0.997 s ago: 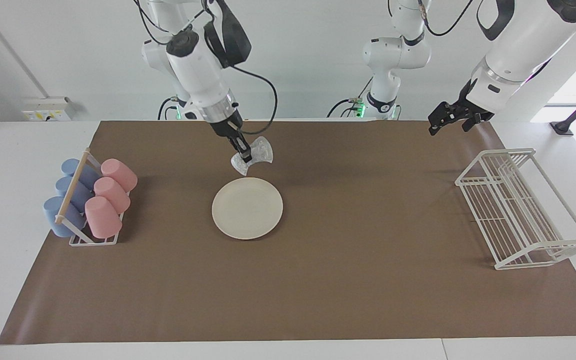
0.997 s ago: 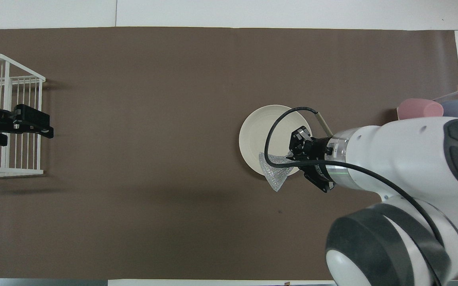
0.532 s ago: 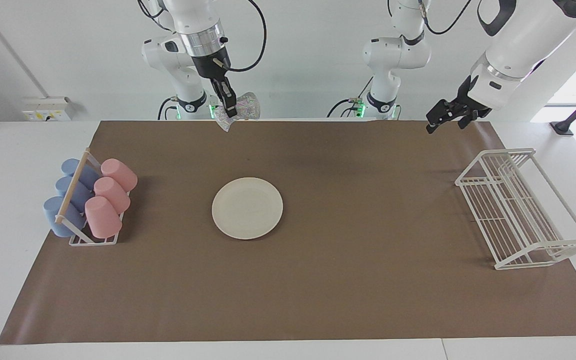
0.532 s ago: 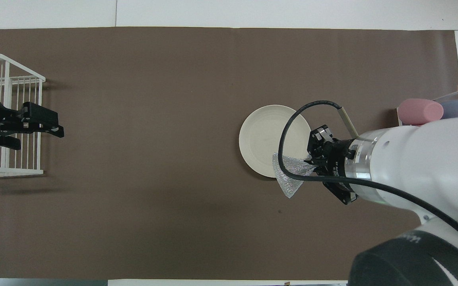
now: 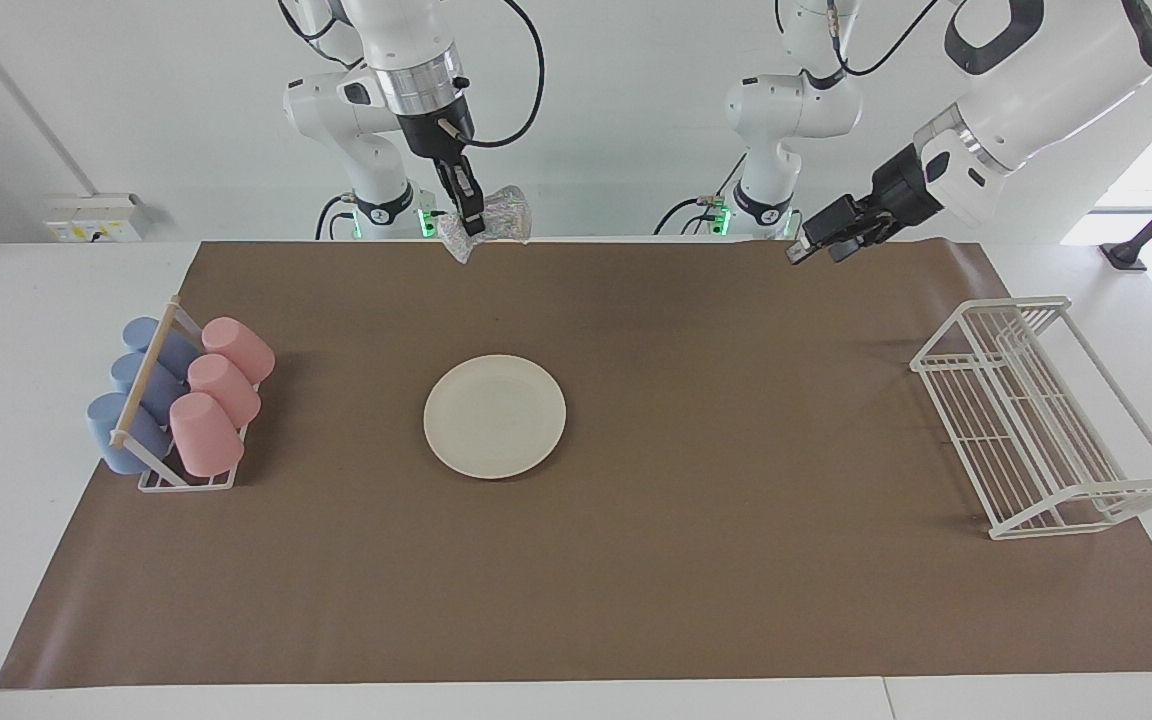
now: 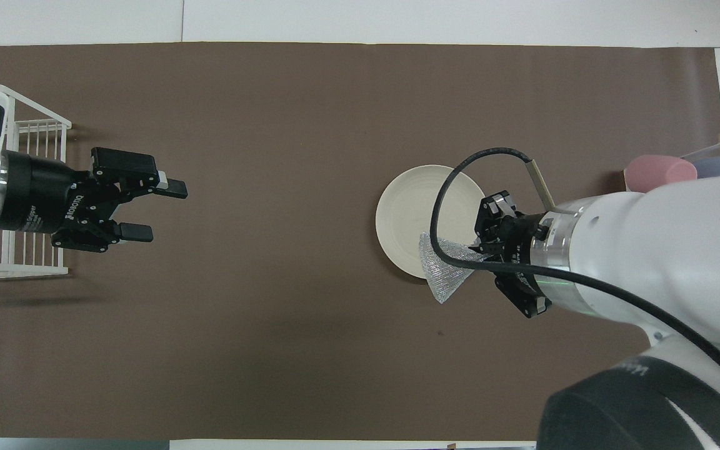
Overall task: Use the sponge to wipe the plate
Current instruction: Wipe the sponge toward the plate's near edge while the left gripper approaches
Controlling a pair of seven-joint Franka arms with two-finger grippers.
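The cream-white plate (image 5: 494, 416) (image 6: 416, 209) lies flat on the brown mat, near the middle, slightly toward the right arm's end. My right gripper (image 5: 473, 226) (image 6: 476, 249) hangs high in the air, shut on the silvery mesh sponge (image 5: 498, 222) (image 6: 440, 273). The sponge dangles well above the mat, over the strip between the plate and the robots. In the overhead view it overlaps the plate's rim, but it touches nothing. My left gripper (image 5: 804, 250) (image 6: 160, 210) is open and holds nothing, raised over the mat beside the wire rack.
A white wire rack (image 5: 1046, 415) (image 6: 35, 134) stands at the left arm's end of the mat. A cup rack with pink and blue cups (image 5: 181, 405) (image 6: 660, 172) stands at the right arm's end. The brown mat (image 5: 736, 560) covers most of the table.
The right gripper rose a little higher in the air, still holding the sponge. The left gripper swung from the wire rack toward the table's middle.
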